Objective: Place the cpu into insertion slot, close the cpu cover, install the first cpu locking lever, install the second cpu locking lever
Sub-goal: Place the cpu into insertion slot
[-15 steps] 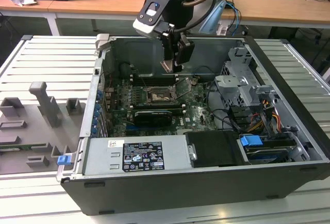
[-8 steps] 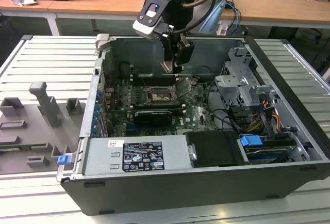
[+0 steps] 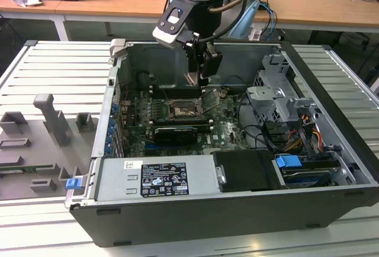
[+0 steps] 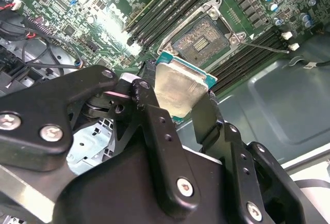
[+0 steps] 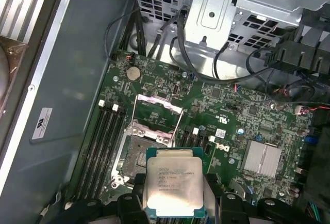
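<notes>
— Over the motherboard's middle, inside the open case — is that where the cpu is?

— Yes. My pincer is clenched on its edges and holds it above the insertion slot, near one edge and not touching.

— And the cpu cover?

— Swung up on the side toward the drive cage, so the slot lies bare.

— How should it be set down?

— I'd judge: level the chip, square its corners to the silvery rim, and lower it straight. No sliding or pressing, since the contacts look fragile.
</notes>
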Available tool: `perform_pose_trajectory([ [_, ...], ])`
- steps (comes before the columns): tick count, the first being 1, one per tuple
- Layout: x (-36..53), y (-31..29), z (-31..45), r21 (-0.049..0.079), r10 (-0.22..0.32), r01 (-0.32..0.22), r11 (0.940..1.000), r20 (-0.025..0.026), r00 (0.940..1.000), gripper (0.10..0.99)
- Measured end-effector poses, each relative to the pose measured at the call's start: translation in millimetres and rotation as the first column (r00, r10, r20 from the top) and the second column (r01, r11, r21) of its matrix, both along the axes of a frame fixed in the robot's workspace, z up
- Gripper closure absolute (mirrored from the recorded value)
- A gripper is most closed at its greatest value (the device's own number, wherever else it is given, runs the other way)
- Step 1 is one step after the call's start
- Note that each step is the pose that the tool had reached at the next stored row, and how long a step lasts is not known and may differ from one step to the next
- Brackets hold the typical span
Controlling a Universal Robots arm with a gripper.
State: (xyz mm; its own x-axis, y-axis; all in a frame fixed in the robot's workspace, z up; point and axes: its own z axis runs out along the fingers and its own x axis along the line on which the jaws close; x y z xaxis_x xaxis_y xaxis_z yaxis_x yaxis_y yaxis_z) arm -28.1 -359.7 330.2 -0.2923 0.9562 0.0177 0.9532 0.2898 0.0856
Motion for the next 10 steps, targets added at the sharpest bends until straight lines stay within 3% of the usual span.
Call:
perform_pose_trajectory([
  [10,0.0,0.0,-5.2,0.0,0.0,0.0,1.0,0.0,1.0,0.561],
])
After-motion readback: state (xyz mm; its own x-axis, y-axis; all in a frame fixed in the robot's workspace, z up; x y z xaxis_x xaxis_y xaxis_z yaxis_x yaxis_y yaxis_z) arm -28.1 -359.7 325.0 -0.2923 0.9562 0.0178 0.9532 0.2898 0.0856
